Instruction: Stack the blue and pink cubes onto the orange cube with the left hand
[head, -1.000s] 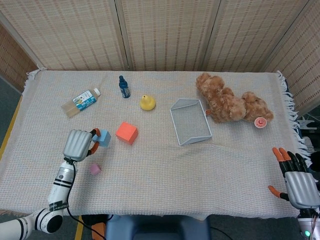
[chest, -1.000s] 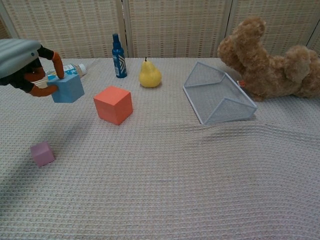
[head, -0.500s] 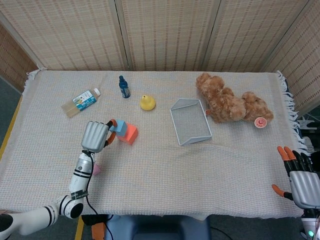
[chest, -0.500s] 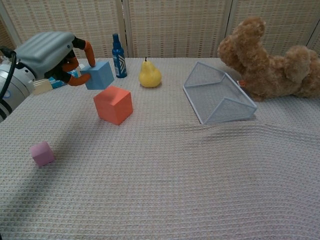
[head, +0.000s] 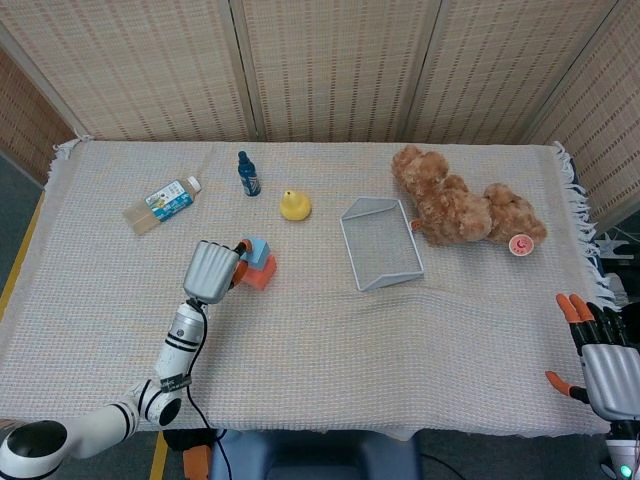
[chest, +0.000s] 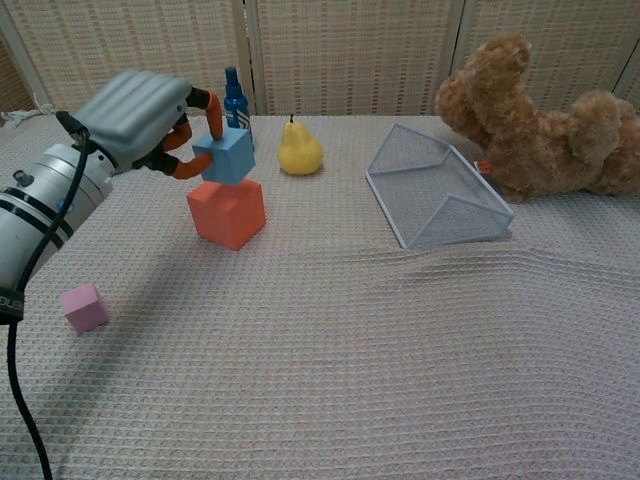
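The left robot hand (chest: 150, 118) pinches the blue cube (chest: 226, 157) between its fingertips, holding it directly over the orange cube (chest: 227, 211); whether the two cubes touch cannot be told. The pink cube (chest: 83, 306) lies on the surface (chest: 330, 350) below and nearer than that hand. The right robot hand (head: 600, 358) rests spread, far right.

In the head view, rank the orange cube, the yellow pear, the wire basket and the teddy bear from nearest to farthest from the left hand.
Measured from the left hand in the head view:
1. Orange cube, right beside the fingers, under the blue cube it holds.
2. Yellow pear, farther back, to the right.
3. Wire basket, mid-table.
4. Teddy bear, far right.
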